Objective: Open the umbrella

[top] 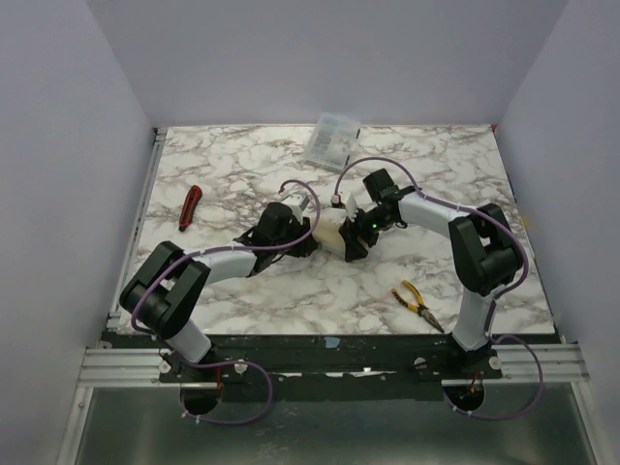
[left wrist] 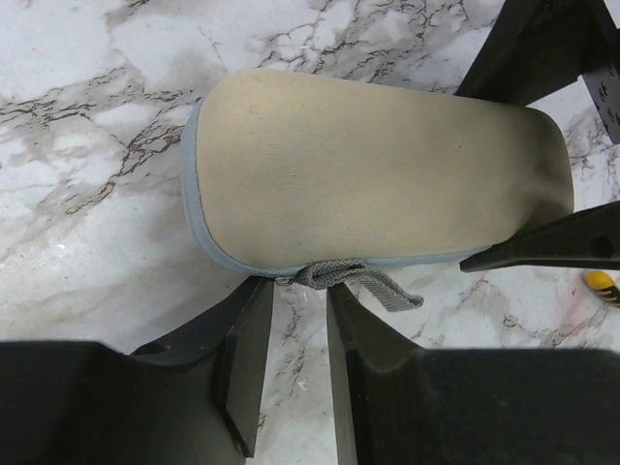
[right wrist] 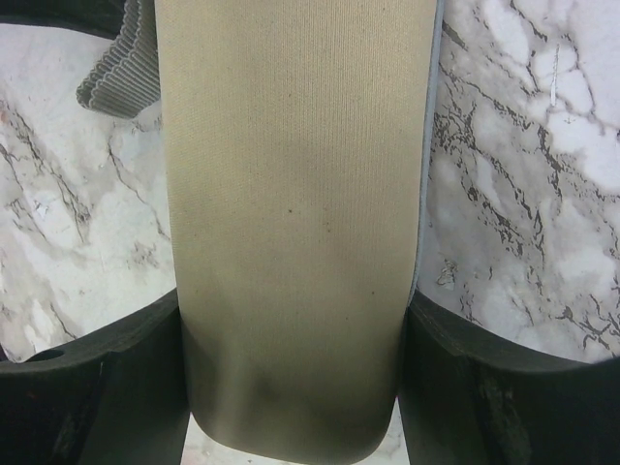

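Note:
The umbrella (top: pixel 329 232) lies folded at the table's middle, a cream oblong bundle with grey-blue trim. In the left wrist view it (left wrist: pixel 378 170) fills the upper half, and a grey woven strap (left wrist: pixel 373 281) hangs off its near edge. My left gripper (left wrist: pixel 300 291) has its jaws a narrow gap apart, tips at the strap's base, with marble showing between them. My right gripper (right wrist: pixel 291 310) is shut on the umbrella's body (right wrist: pixel 291 194), one finger pressed to each side. Its black fingers (left wrist: pixel 562 247) also show in the left wrist view. No shaft or handle shows.
A clear plastic box (top: pixel 332 140) stands at the back centre. A red-and-black tool (top: pixel 189 206) lies at the left. Yellow-handled pliers (top: pixel 417 303) lie at the front right. Pale walls enclose the marble table (top: pixel 242 291) on three sides.

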### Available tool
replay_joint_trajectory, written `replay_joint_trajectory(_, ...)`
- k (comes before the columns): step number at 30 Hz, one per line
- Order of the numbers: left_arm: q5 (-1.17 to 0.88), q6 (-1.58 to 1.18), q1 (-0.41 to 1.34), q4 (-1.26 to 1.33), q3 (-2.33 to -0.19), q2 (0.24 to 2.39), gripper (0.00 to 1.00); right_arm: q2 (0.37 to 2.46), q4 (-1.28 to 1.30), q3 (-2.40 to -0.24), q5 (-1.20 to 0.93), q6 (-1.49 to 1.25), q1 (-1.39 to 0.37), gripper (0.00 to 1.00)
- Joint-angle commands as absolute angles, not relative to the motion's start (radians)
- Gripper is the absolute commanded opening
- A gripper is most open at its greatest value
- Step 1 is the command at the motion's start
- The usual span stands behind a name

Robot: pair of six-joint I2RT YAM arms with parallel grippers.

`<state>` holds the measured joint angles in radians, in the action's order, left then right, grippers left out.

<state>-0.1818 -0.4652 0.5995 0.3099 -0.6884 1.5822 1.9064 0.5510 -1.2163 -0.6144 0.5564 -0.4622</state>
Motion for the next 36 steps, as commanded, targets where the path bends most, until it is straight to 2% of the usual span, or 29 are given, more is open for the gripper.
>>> replay_joint_trajectory(1, -0.076, -0.486, 0.622, 0.285, -0.761, 1.629, 0.25, 2.008, 0.752, -1.14, -0.619, 0.543, -0.477, 0.23)
replay_joint_trajectory(7, -0.021, -0.45, 0.621, 0.27, -0.775, 1.636, 0.0, 2.013, 0.777, -1.136, -0.618, 0.572, -0.476, 0.19)
replay_joint_trajectory(25, -0.012, -0.379, 0.495, 0.307, -0.728, 1.592, 0.0, 2.011, 0.799, -1.126, -0.538, 0.622, -0.476, 0.18)
replay_joint_trajectory(36, -0.06, -0.325, 0.442, 0.31, -0.677, 1.561, 0.0, 2.001, 0.785, -1.15, -0.409, 0.66, -0.446, 0.26)
